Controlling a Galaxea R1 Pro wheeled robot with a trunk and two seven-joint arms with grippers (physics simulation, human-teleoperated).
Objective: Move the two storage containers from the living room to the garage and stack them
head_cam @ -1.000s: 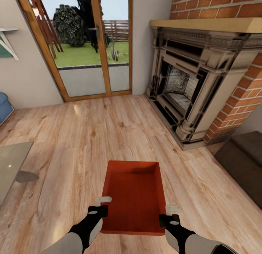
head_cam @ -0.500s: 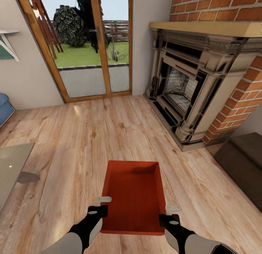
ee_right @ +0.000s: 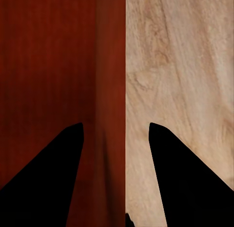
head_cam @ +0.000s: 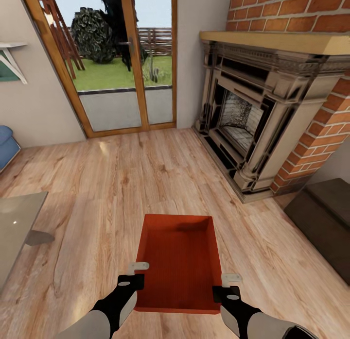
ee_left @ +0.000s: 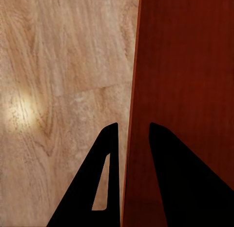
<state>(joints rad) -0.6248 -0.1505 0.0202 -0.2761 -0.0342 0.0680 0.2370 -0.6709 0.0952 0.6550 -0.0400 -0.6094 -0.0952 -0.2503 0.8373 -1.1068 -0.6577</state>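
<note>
One orange-red open-top storage container (head_cam: 179, 261) hangs level above the light wood-plank floor (head_cam: 112, 183), low in the head view, and it holds nothing. My left gripper (head_cam: 137, 276) is shut on its left wall near the close corner. My right gripper (head_cam: 224, 286) is shut on the right wall. In the left wrist view the thin container wall (ee_left: 130, 90) runs between the dark fingers of the left gripper (ee_left: 132, 134). In the right wrist view the container wall (ee_right: 111, 66) sits between the fingers of the right gripper (ee_right: 116, 132). I am in the living room.
A brick fireplace (head_cam: 253, 115) with a stone surround stands ahead on the right, and a dark low block (head_cam: 325, 217) sits beside it. Wood-framed glass doors (head_cam: 121, 62) face the garden straight ahead. A glass table (head_cam: 14, 222) and a blue sofa edge (head_cam: 6, 142) are on the left.
The whole room has slid slightly in the picture, so the camera has moved a little. The container and both grippers keep the same place and hold.
</note>
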